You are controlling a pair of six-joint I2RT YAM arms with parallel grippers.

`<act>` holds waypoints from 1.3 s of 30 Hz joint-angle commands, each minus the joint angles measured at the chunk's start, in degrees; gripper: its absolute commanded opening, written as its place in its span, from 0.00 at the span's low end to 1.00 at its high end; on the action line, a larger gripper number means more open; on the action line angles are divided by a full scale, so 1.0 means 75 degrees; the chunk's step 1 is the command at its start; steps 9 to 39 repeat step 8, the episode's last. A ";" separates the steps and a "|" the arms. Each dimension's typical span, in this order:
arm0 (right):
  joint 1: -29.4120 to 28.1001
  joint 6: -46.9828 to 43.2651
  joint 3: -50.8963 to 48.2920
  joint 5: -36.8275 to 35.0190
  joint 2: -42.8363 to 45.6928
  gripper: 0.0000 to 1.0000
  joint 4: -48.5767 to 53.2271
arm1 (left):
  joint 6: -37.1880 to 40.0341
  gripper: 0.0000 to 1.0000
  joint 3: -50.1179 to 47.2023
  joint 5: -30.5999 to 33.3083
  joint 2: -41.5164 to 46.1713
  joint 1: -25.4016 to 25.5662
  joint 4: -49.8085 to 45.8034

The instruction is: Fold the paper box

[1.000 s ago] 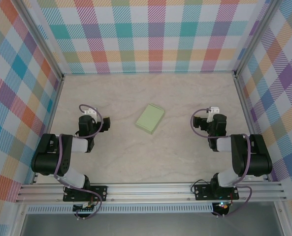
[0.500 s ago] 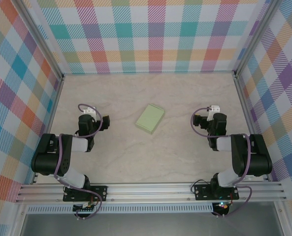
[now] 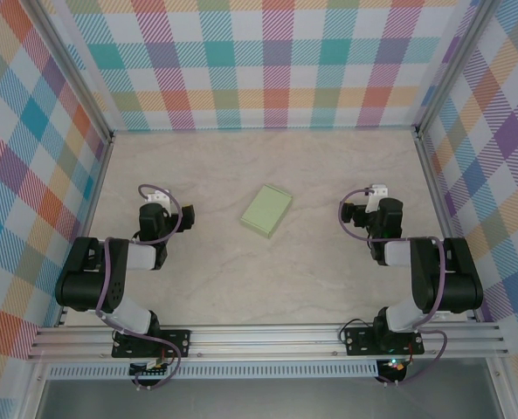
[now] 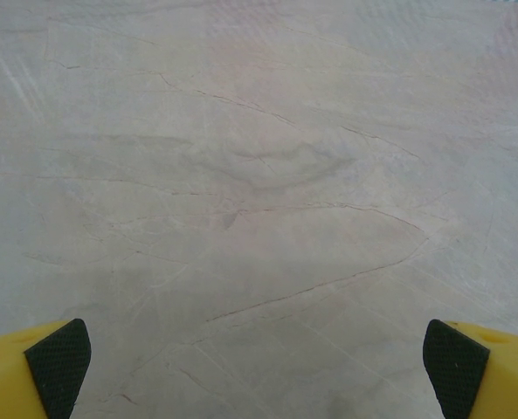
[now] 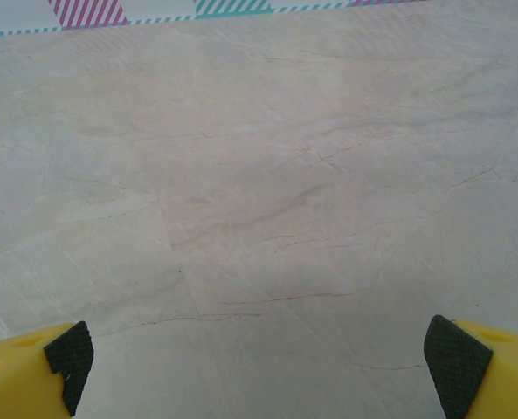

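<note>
**Top external: pale light-green flat rectangular paper box point(image 3: 266, 210) mid-frame, jaws wide on both sides**

Cut off at the lower corners of each wrist view: yellow fingers with black pads point(image 4: 58, 367). Spread far apart on left gripper point(image 4: 257, 367) and right gripper point(image 5: 260, 362) alike, with bare pale marble-patterned tabletop point(image 3: 328, 166) between. Hard to make out from above: fingertips, tucked under black wrist housings. Folded back low near the bottom rail: left arm point(image 3: 110, 271) and right arm point(image 3: 429, 275), elbows toward the frame's side edges. Box closed up, lying flat, turned diagonally, well apart from both.
</note>
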State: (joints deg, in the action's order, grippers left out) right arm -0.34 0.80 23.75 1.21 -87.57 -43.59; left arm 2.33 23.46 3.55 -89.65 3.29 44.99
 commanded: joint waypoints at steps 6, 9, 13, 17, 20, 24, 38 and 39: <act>0.0063 -0.0060 0.0138 0.0255 -0.0008 1.00 -0.0092 | -0.0072 1.00 0.0097 0.0045 -0.0012 0.0039 0.0151; 0.0060 -0.0077 0.0138 0.0260 -0.0008 1.00 -0.0100 | -0.0075 1.00 0.0094 0.0046 -0.0012 0.0030 0.0142; 0.0060 -0.0077 0.0138 0.0260 -0.0008 1.00 -0.0100 | -0.0075 1.00 0.0094 0.0046 -0.0012 0.0030 0.0142; 0.0060 -0.0077 0.0138 0.0260 -0.0008 1.00 -0.0100 | -0.0075 1.00 0.0094 0.0046 -0.0012 0.0030 0.0142; 0.0060 -0.0077 0.0138 0.0260 -0.0008 1.00 -0.0100 | -0.0075 1.00 0.0094 0.0046 -0.0012 0.0030 0.0142; 0.0060 -0.0077 0.0138 0.0260 -0.0008 1.00 -0.0100 | -0.0075 1.00 0.0094 0.0046 -0.0012 0.0030 0.0142; 0.0060 -0.0077 0.0138 0.0260 -0.0008 1.00 -0.0100 | -0.0075 1.00 0.0094 0.0046 -0.0012 0.0030 0.0142; 0.0060 -0.0077 0.0138 0.0260 -0.0008 1.00 -0.0100 | -0.0075 1.00 0.0094 0.0046 -0.0012 0.0030 0.0142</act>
